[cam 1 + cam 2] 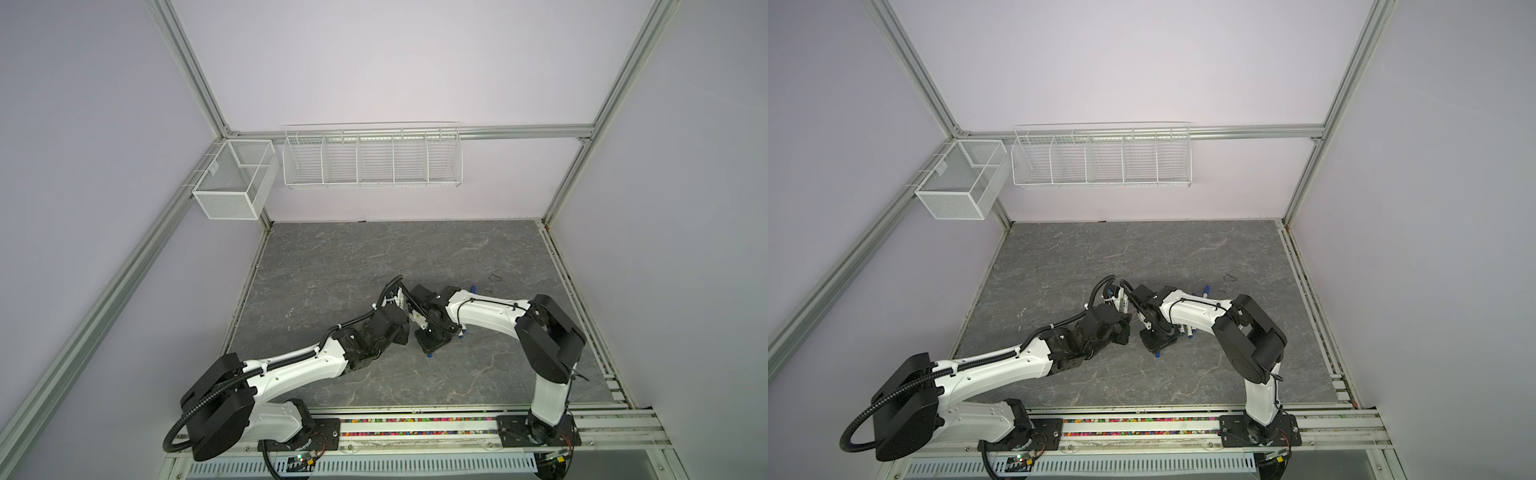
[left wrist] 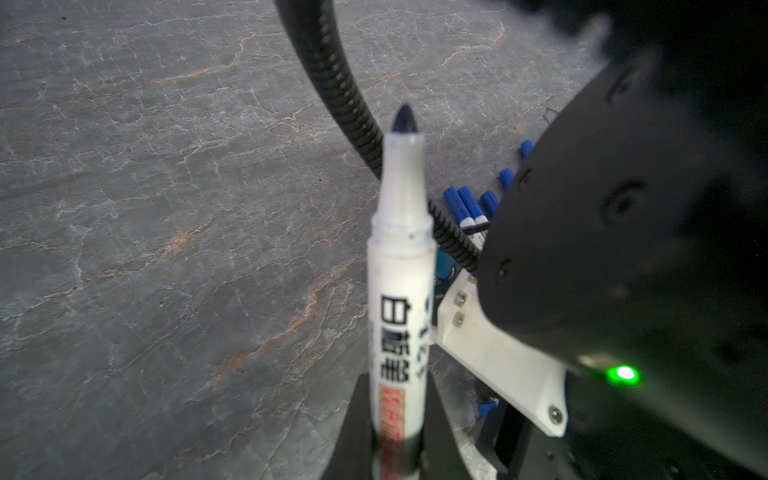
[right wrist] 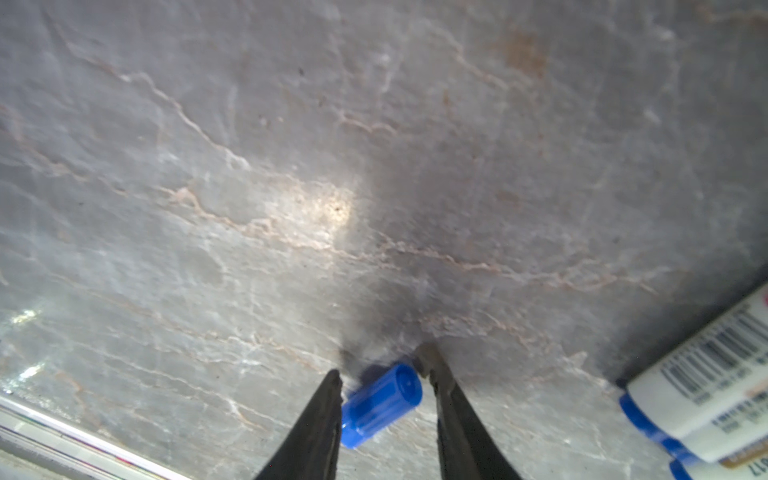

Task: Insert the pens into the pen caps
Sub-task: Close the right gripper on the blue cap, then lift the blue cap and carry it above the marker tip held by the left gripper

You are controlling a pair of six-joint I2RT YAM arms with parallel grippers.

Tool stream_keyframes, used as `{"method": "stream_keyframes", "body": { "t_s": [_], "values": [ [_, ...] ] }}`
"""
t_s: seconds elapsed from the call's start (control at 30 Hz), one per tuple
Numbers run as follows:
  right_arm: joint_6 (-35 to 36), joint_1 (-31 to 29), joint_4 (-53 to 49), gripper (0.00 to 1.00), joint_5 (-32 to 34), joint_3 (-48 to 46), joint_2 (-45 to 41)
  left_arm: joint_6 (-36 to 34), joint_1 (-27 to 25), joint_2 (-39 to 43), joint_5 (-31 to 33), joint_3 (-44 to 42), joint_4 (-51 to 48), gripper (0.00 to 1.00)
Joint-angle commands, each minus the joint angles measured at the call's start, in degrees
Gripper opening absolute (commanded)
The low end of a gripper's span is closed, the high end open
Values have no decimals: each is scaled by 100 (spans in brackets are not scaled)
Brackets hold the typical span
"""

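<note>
Near the middle of the table [image 1: 332, 257], the left gripper [image 2: 395, 419] clamps an uncapped pen [image 2: 399, 257] (dark tip pointing away from the wrist). The right gripper [image 3: 380, 365], narrowed, straddles a blue cap [image 3: 380, 405] lying on the table beside capped pens [image 3: 702, 390]; whether it pinches the cap I cannot tell.

Cap [image 3: 380, 405] lies on the surface [image 3: 291, 166] between the right jaws. Row of pens [image 3: 706, 382] near it, partly under the right arm [image 1: 486, 313]. One pen [image 2: 399, 270] sits in the left jaws. Wire rack [image 1: 372, 160] and basket [image 1: 232, 183] hang behind, above the surface.
</note>
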State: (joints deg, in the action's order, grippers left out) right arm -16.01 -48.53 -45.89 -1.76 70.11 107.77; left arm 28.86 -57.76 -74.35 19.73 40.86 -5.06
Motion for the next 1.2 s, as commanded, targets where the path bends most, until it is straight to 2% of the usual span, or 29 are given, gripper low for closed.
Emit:
{"method": "stream_keyframes", "body": {
  "t_s": [0.0, 0.17, 0.4, 0.53, 0.73, 0.97, 1.17],
  "values": [
    [-93, 14, -272, 40, 491, -353, 89, 68, 22, 85, 32, -26, -74, 0],
    [-132, 19, -229, 37, 458, -436, 69, 67, 19, 87, 25, -21, -58, 0],
    [-123, 10, -150, 20, 431, -408, 80, -3, 19, 61, -79, 18, -37, 0],
    [-134, 50, -29, 14, 474, -384, -160, -179, 19, -8, -388, 42, 0, 0],
    [-273, 377, 871, 10, 219, -778, -1457, -320, 18, -210, -918, 128, 124, 0],
    [-1233, 1272, 2705, 9, -463, -1898, -3347, -399, -42, -444, -1326, 193, 421, 0],
    [-1933, 1581, 4187, 8, -887, -2601, -4075, -669, -127, -606, -1746, 319, 532, 0]
  ]
}}
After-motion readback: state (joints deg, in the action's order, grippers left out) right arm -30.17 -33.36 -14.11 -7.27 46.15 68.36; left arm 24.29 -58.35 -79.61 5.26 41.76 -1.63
